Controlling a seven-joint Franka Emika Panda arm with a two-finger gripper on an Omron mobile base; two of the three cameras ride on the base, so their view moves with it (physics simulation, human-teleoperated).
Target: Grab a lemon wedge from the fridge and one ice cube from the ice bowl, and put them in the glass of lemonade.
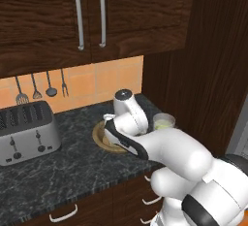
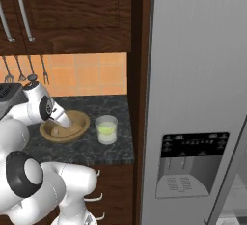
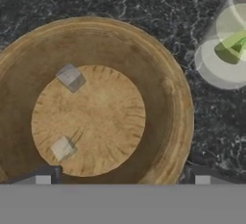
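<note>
**Tool held wide above the ice bowl**

The tool point(image 3: 122, 180) is seen spread wide over the ice bowl point(image 3: 168, 93), with nothing between its fingertips point(image 3: 43, 179). Two ice cubes, one point(image 3: 69, 76) nearer the bowl's far side and one point(image 3: 61, 147) nearer the tool, are seen lying apart on the bowl's flat floor. The bowl rests on the dark table point(image 2: 87, 147). Just beside it stands the glass of lemonade point(image 2: 106, 129), in which a green wedge point(image 3: 234, 45) is seen. The fridge point(image 2: 193, 74) stands to the right of the table.

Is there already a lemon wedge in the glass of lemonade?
Yes, the hand view shows a green-yellow wedge sitting inside the glass of lemonade, beside the ice bowl.
</note>
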